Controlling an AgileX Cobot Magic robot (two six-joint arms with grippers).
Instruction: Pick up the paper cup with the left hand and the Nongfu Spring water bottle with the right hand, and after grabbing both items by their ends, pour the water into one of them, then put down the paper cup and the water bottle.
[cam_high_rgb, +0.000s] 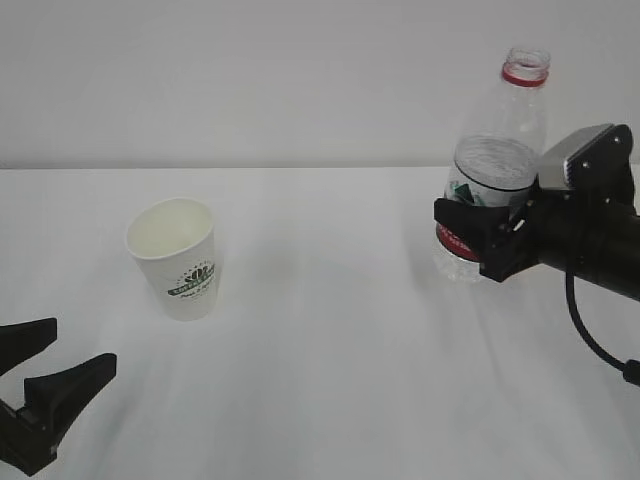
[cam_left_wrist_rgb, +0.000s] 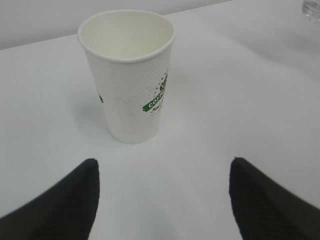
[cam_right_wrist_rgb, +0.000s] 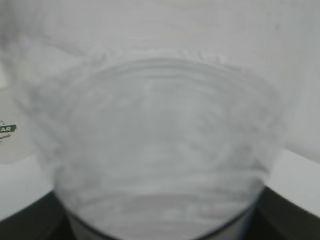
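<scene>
Paper cup (cam_high_rgb: 176, 258) is standing upright on the table (cam_high_rgb: 320, 380), ungrasped; the left claw (cam_high_rgb: 45, 385) is hovering just short of it, jaws spread. The right claw (cam_high_rgb: 480, 240) is clasping the Nongfu Spring water bottle (cam_high_rgb: 497, 150) around its label, upright. Next move: lowering the bottle toward the table.

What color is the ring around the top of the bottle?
Red. The ring on the bottle neck shows best in the exterior view.
</scene>
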